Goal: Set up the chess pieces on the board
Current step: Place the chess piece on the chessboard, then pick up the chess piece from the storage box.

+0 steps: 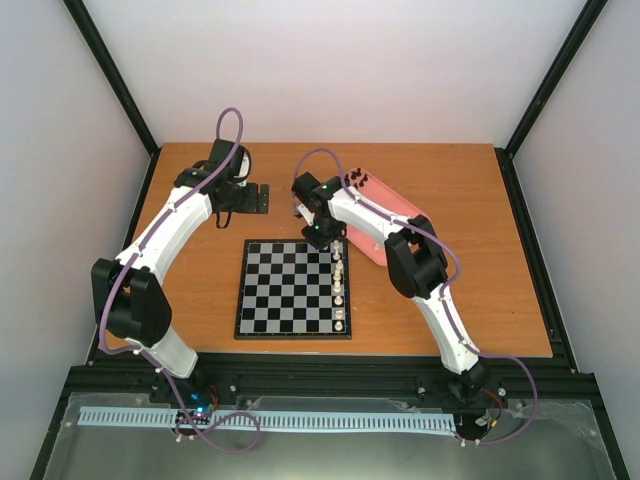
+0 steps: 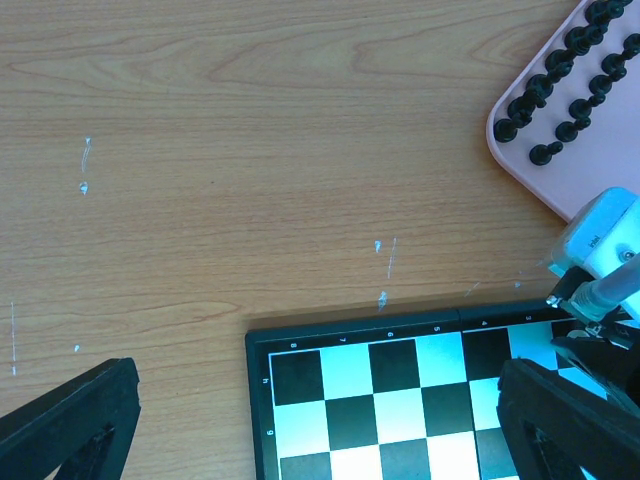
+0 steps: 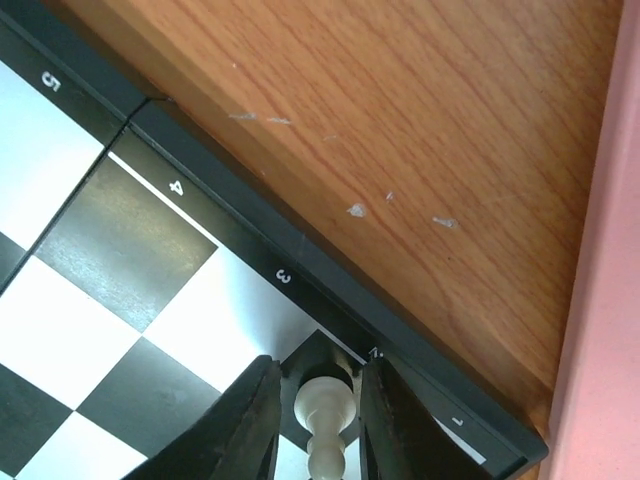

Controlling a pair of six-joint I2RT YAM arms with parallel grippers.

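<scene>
The board [image 1: 285,295] lies in the middle of the table. Several cream-white chess pieces [image 1: 341,290] stand in a line along its right edge. Several black pieces [image 1: 355,180] stand on the pink tray [image 1: 392,215]. My right gripper [image 1: 322,236] hangs over the board's far right corner. In the right wrist view its fingers [image 3: 250,425] stand close on both sides of a white piece [image 3: 325,415] over a dark square by the border [image 3: 250,225]. My left gripper [image 1: 246,197] is open and empty above bare wood behind the board. The board's far corner [image 2: 400,400] shows between its wide-apart fingers [image 2: 75,425].
The pink tray [image 2: 590,175] with black pieces [image 2: 565,75] lies behind and right of the board. The right arm's wrist [image 2: 605,255] shows at the right edge of the left wrist view. Black frame posts rise at the table's back corners.
</scene>
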